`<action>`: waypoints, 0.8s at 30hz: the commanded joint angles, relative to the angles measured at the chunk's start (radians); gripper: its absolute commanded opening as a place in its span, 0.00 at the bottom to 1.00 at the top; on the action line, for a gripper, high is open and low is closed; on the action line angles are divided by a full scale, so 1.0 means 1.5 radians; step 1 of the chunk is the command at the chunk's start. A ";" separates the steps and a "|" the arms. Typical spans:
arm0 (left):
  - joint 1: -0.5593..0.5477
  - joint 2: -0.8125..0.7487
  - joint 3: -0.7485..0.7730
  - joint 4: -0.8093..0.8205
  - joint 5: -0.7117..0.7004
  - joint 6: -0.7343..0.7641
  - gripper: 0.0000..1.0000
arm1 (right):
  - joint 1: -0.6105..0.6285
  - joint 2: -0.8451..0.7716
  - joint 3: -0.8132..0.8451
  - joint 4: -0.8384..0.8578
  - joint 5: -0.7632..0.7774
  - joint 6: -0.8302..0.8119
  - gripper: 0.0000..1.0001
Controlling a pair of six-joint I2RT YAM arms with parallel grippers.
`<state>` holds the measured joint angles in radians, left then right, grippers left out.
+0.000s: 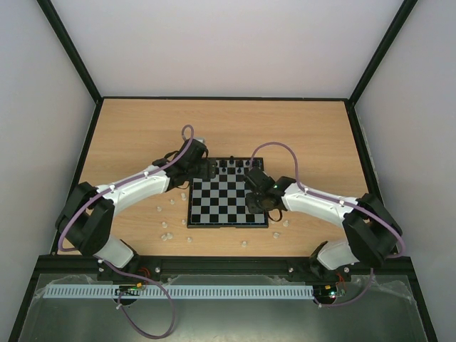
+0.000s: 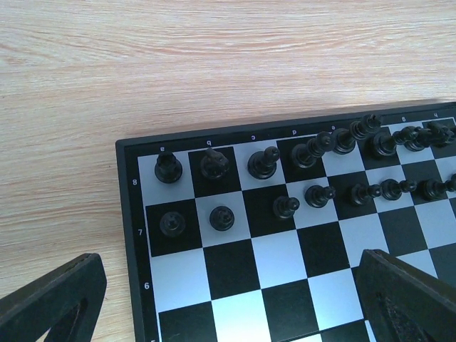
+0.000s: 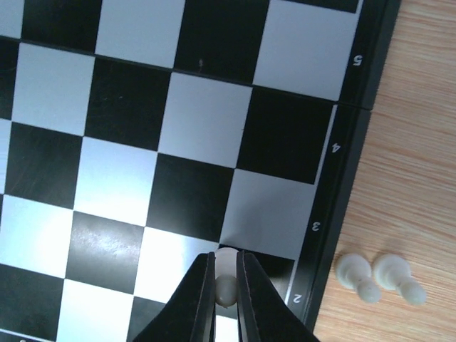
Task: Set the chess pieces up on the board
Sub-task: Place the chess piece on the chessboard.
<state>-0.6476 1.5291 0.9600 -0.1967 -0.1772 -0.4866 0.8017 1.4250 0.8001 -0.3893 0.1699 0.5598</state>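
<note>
The black pieces (image 2: 262,162) stand in the two far rows of the chessboard (image 1: 222,208), so that half looks done, though I cannot count the crowded far end. The white half is nearly all left to do: the near rows look bare, and white pieces (image 1: 165,226) are scattered on the table (image 1: 142,128) around the board, with two pawns (image 3: 354,271) just beside its right edge. The right gripper (image 3: 226,255) is closed on one white pawn (image 3: 226,286) over the second row near that edge. The left gripper (image 2: 229,265) is wide open and empty over the far left corner.
</note>
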 commanded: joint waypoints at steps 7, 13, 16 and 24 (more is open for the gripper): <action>-0.002 0.003 0.007 -0.010 -0.017 -0.002 0.99 | 0.054 0.023 0.029 -0.044 0.018 0.025 0.09; -0.002 0.001 0.007 -0.012 -0.017 -0.001 0.99 | 0.062 0.040 0.038 -0.040 0.022 0.025 0.13; -0.002 -0.001 0.006 -0.012 -0.018 -0.001 0.99 | 0.063 0.041 0.038 -0.034 0.020 0.024 0.19; -0.002 -0.002 0.005 -0.013 -0.020 -0.001 0.99 | 0.062 0.031 0.038 -0.034 0.015 0.023 0.32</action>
<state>-0.6476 1.5291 0.9600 -0.2020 -0.1883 -0.4866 0.8898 1.4731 0.8387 -0.3988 0.1852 0.5888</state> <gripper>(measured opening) 0.994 0.309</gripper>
